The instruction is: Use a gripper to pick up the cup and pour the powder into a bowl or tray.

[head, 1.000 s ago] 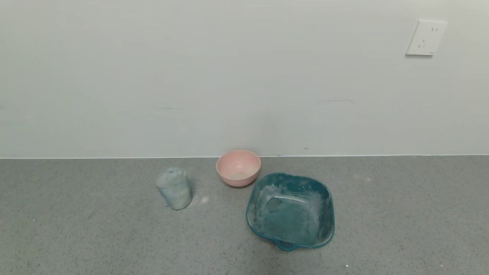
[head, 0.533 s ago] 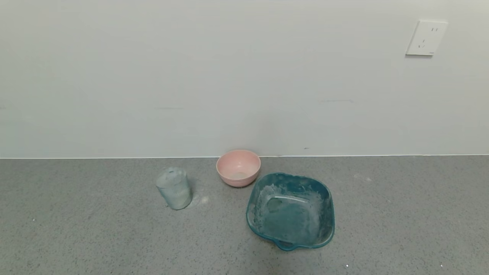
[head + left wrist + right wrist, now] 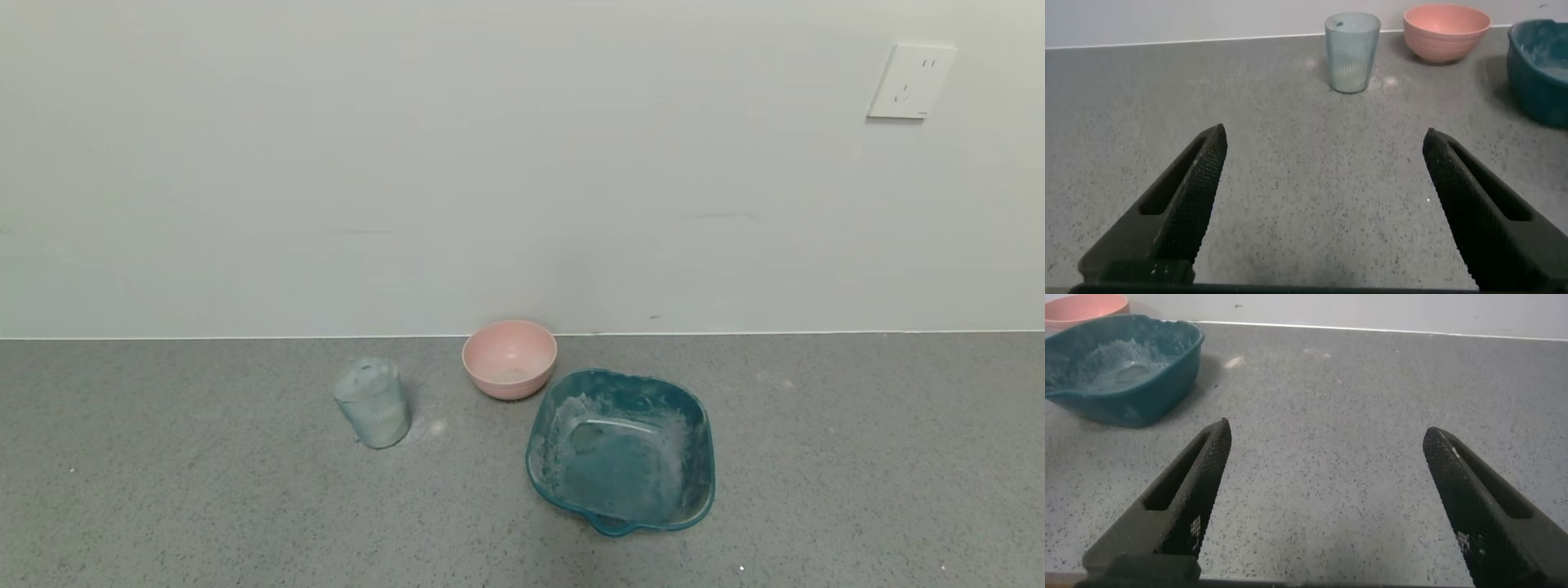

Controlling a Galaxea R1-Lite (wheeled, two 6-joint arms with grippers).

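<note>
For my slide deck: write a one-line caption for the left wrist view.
Open left gripper hangs low over the grey counter, facing the upright cup, with the pink bowl beyond it.

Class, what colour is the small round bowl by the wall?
Pale pink bowl; the head view shows it best.

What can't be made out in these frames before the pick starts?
- Head view: both arms lie outside the frame.
- Cup: frosted walls hide how much powder it holds, in head and left wrist views.
- Pink bowl: mostly cut off by the right wrist view's edge.
- Teal tray: cut off by the left wrist view's edge.
</note>
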